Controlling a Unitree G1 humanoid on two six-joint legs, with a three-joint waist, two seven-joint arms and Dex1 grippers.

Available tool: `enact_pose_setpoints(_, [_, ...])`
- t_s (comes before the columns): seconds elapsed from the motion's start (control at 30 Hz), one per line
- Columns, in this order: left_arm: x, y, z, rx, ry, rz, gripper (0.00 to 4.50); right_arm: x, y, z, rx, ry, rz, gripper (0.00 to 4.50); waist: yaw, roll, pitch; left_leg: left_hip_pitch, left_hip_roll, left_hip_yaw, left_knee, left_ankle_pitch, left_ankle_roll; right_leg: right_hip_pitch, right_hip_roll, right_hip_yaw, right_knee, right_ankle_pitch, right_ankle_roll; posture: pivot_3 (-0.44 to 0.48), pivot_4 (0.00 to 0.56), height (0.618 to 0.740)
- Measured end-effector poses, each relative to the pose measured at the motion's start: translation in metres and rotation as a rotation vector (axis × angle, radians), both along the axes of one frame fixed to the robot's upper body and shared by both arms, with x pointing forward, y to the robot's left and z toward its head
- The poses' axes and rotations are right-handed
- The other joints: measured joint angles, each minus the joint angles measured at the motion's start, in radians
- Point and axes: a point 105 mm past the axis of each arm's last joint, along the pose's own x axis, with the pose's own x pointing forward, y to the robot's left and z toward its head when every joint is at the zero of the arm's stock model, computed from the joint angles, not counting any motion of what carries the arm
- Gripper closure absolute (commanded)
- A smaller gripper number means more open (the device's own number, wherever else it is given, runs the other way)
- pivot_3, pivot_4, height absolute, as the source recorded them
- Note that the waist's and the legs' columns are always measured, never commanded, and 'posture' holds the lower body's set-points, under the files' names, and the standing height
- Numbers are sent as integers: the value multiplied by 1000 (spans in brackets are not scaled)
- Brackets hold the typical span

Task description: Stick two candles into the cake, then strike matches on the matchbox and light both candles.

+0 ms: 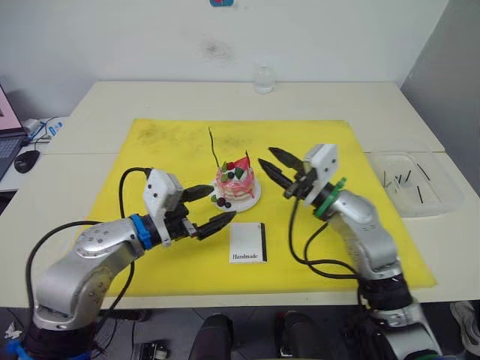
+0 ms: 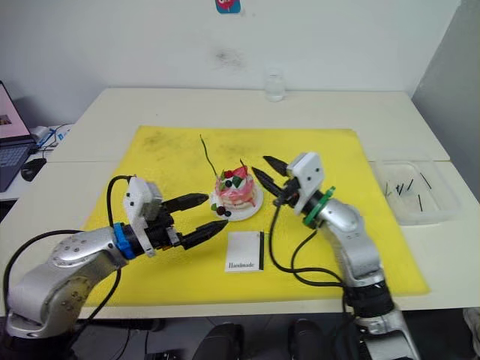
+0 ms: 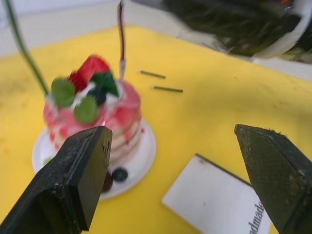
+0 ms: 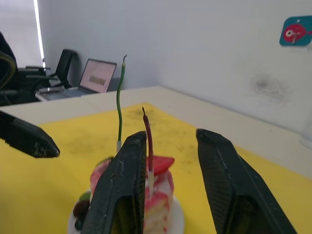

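Two candles stand planted in the cake (image 1: 237, 182), which sits on its white plate near the middle of the yellow mat (image 1: 150, 142). Working from my left: the left gripper (image 1: 211, 206) hangs at about eight o'clock from the cake, its two black fingers spread wide with nothing between them, tips aimed toward the plate. From its wrist camera I see those fingers framing the cake's lower side and a corner of the matchbox (image 1: 248, 242). The green candle (image 1: 213, 148) rises from the cake's left side, long and slightly wavy, leaning a little. The reddish-brown candle (image 4: 147, 141) stands just beside the strawberry, shorter in view. Neither tip is lit. The matchbox lies flat on the mat at six o'clock from the cake, black strip along its right edge, "Handmade" readable, apart from the plate. Two matches (image 3: 161, 81) lie on the mat beyond the cake in the left wrist view. The right gripper (image 1: 274, 168) hovers at three o'clock from the cake, near its top, fingers parted and empty. Farther right, a clear tray (image 1: 442, 202) on the table holds more dark matches (image 1: 401, 180).
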Motion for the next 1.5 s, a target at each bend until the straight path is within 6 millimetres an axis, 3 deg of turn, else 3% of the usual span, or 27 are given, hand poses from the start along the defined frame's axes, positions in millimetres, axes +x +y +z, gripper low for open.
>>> enact_pose_setpoints(0.17, [-23,13,-11,-90,397,-93,0,-18,-18,-17,-222,81,71,4463,-3,0,0,0,0,-1,0,0,0,0,0,-1,0,0,0,0,150,740])
enact_pose_setpoints(0.27, [-26,6,-16,-123,533,-144,0,-27,-17,-30,-330,132,120,4463,-3,-1,1,0,0,-2,0,0,0,0,0,-1,0,0,0,0,150,740])
enact_pose_setpoints(0.43, [-9,-10,-22,-189,640,-154,0,-37,-12,-53,-430,215,168,4463,1,-3,2,-1,-1,-2,0,0,0,0,0,-1,0,0,0,0,150,740])
enact_pose_setpoints(0.73, [0,-14,-38,-150,729,-104,0,-35,-12,-52,-491,245,164,4463,-1,-5,3,-1,-1,-2,0,0,0,0,0,-1,0,0,0,0,150,740])
enact_pose_setpoints(1.37, [6,-32,-47,-213,738,-108,0,-38,-3,-93,-645,344,182,4463,5,-5,2,0,-3,-1,1,0,-1,1,-3,0,0,0,1,0,150,740])
enact_pose_setpoints(1.5, [7,-32,-49,-206,737,-99,0,-39,8,-97,-616,361,207,4463,5,-5,2,0,-3,-2,1,0,-1,1,-3,-1,1,0,1,0,150,740])
